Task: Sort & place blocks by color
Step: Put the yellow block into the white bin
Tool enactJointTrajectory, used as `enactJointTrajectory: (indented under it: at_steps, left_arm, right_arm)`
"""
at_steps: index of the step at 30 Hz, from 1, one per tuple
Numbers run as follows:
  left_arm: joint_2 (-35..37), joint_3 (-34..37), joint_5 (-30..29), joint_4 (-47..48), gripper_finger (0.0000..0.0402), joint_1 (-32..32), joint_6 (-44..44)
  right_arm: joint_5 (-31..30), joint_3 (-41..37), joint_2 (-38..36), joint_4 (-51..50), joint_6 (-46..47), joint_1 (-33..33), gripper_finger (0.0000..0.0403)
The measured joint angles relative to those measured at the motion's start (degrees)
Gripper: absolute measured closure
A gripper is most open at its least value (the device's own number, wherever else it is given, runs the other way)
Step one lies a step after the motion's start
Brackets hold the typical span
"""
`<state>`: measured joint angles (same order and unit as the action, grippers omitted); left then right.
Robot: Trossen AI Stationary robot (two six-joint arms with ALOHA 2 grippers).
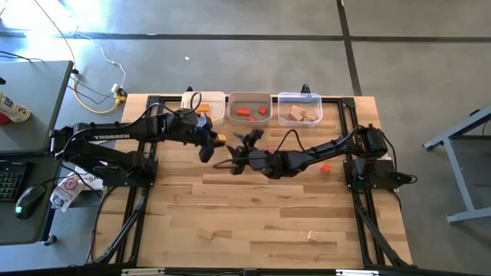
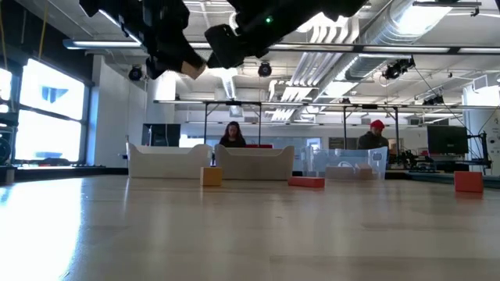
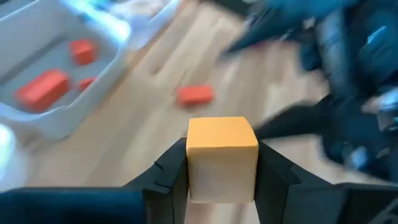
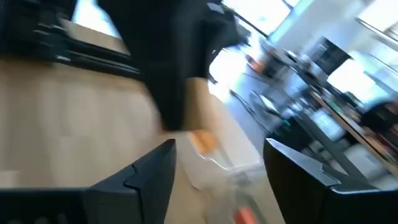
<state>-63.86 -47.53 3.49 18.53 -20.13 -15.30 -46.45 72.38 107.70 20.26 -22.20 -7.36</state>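
Observation:
My left gripper (image 3: 222, 163) is shut on an orange cube (image 3: 222, 146) above the table, in front of the white bin (image 1: 209, 107); in the high view the cube (image 1: 219, 139) shows at its tip. My right gripper (image 4: 217, 163) is open and holds nothing; it hovers near mid-table (image 1: 240, 151), close beside the left one. The grey bin (image 1: 251, 98) holds red blocks (image 3: 42, 87), and the clear bin (image 1: 299, 98) holds pale blocks. Loose on the table lie a red block (image 3: 194, 94), another red block (image 1: 325, 168) and two pale blocks (image 1: 205, 234) (image 1: 313, 235). My left gripper pinches the orange cube between its two fingers (image 3: 171, 169), one on each of two opposite side faces (image 3: 193, 163). The cube's upper part stands out beyond the fingertips. It is lifted clear of the table, as the low view shows (image 2: 194, 69).
An orange block (image 2: 211, 176) sits by the white bin's front. The three bins stand in a row along the far edge. The two arms nearly meet over mid-table. The near half of the table (image 1: 261, 207) holds only the two pale blocks. People sit in the room behind.

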Motion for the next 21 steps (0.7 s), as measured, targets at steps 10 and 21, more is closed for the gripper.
enactJointTrajectory:
  at_steps: [10,21]
  left_arm:
    - [-0.04,0.02,-9.92,7.81,0.0293,-8.99,5.14]
    - [-4.69,0.02,-10.19,8.07,0.0293,-22.08,7.62]
  right_arm:
    - [-2.54,-0.02,-0.2,-6.56,8.46,1.48,0.0171]
    - [6.11,-0.02,-0.24,-14.79,22.86,4.77,0.0171]
